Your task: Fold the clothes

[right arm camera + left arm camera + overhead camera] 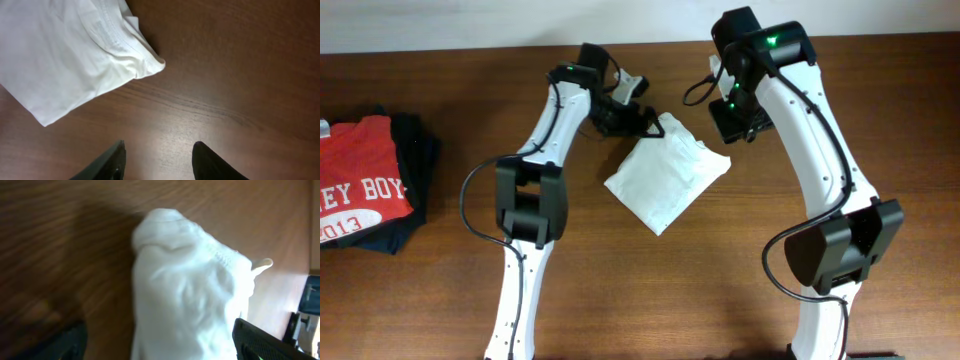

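The white T-shirt (665,175) lies folded into a small diamond-shaped packet on the wooden table's middle. My left gripper (638,118) is at its upper-left corner. In the left wrist view the cloth (185,295) bulges up between the two wide-apart fingers of the left gripper (157,340), which is open. My right gripper (732,130) hovers half open and empty high above the table, beside the shirt's right corner. In the right wrist view the shirt's collar edge (75,50) lies ahead of the right gripper's fingers (159,147), which are over bare wood.
A red T-shirt with white lettering (355,180) lies on a stack of dark navy garments (415,160) at the table's left edge. The wooden table (650,290) extends in front of the shirt.
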`<act>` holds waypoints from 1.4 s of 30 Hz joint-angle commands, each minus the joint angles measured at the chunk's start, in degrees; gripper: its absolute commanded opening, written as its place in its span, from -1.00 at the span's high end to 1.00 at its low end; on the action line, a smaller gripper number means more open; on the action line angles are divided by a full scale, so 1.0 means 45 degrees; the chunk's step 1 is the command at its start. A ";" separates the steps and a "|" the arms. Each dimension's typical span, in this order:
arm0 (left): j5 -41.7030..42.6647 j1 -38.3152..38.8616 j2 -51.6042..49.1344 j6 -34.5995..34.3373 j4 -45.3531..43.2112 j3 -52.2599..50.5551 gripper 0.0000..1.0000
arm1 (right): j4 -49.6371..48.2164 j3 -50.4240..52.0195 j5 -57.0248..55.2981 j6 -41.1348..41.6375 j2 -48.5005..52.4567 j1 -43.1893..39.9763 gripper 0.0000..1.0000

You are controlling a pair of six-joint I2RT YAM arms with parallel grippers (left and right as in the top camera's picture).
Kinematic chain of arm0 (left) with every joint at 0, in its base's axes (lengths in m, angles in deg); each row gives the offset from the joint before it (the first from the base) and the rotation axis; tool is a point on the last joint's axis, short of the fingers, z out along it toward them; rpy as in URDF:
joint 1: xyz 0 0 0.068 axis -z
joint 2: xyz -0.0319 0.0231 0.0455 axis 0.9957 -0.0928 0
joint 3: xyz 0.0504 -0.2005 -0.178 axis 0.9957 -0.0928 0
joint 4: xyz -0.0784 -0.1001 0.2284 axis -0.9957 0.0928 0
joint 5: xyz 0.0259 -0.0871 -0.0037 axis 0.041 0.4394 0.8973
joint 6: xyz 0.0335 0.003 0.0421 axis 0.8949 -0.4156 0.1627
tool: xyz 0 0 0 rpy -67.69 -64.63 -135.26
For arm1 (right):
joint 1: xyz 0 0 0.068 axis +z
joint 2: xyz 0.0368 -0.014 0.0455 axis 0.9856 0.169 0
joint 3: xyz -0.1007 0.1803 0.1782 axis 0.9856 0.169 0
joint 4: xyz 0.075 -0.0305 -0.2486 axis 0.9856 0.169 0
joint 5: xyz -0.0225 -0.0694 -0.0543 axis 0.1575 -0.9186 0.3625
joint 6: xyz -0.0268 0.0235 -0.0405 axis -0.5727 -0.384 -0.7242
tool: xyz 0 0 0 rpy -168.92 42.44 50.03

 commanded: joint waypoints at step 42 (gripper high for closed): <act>-0.8675 -1.0603 0.7582 -0.0646 0.2905 -0.2132 0.99 | 0.1127 -0.0214 0.0661 0.0131 -0.1263 -0.5032 0.08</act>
